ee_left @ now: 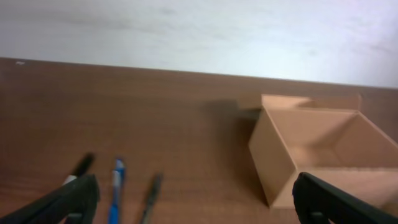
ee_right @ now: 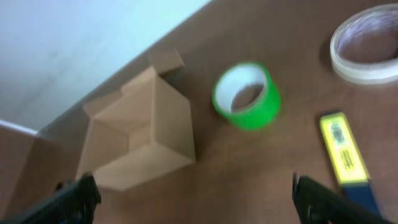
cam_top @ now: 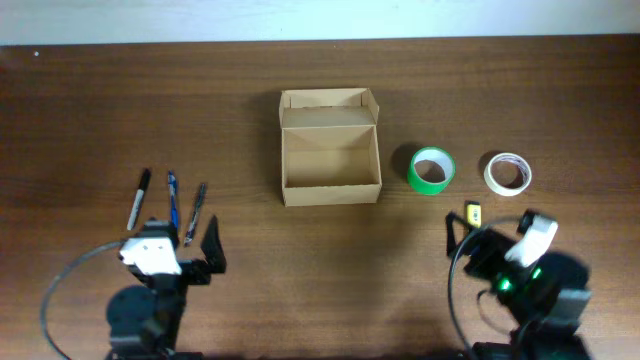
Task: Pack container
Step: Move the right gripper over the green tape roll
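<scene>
Both pincers are standing wide spread and are holding nothing: the left gripper (ee_left: 196,202) is hanging at the lower left of the overhead frame, the right gripper (ee_right: 196,202) at the lower right. The container (cam_top: 331,150) is sitting in the upper middle, open, with its flap lid lying back toward the top edge, and it is looking empty inside.

I am judging that several things could be going wrong from here. The box is looking like light cardboard, so a finger that is touching its wall is probably pushing it away or tipping it. The three pens (cam_top: 170,205) are lying flat and close beside each other at the left, so the jaws are likely catching two together, or scraping the wood. The green tape roll (cam_top: 431,169), the white tape roll (cam_top: 507,173) and the small yellow object (cam_top: 473,212) are lying at the right, and the wide rolls may be slipping out. Two arms reaching over the box together are risking a collision.

The table (cam_top: 100,110) is showing dark brown wood grain, and a pale wall (cam_top: 300,15) is running along the top edge
</scene>
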`<control>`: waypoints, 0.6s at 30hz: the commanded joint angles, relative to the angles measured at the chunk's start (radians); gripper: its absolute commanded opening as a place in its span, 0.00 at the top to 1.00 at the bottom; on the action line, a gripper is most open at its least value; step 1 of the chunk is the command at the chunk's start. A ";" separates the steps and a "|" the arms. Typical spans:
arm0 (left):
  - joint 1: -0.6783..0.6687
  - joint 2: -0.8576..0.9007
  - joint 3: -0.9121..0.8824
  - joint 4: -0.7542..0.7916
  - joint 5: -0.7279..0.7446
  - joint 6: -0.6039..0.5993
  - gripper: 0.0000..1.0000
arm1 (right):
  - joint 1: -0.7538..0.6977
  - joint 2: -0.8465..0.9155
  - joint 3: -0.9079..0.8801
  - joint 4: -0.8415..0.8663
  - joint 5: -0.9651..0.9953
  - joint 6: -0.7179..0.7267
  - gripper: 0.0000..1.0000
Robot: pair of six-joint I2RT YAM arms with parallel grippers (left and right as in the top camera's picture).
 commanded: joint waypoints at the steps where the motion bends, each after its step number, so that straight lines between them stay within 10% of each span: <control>1: 0.005 0.153 0.158 -0.024 -0.129 -0.011 0.01 | -0.008 0.247 0.299 -0.129 0.085 -0.216 0.01; 9: 0.057 0.727 0.527 -0.215 -0.122 0.078 0.01 | -0.008 0.832 1.035 -0.551 0.097 -0.309 0.01; 18: 0.130 1.162 0.717 -0.323 0.024 0.077 0.01 | -0.008 1.247 1.247 -0.750 0.159 -0.257 0.01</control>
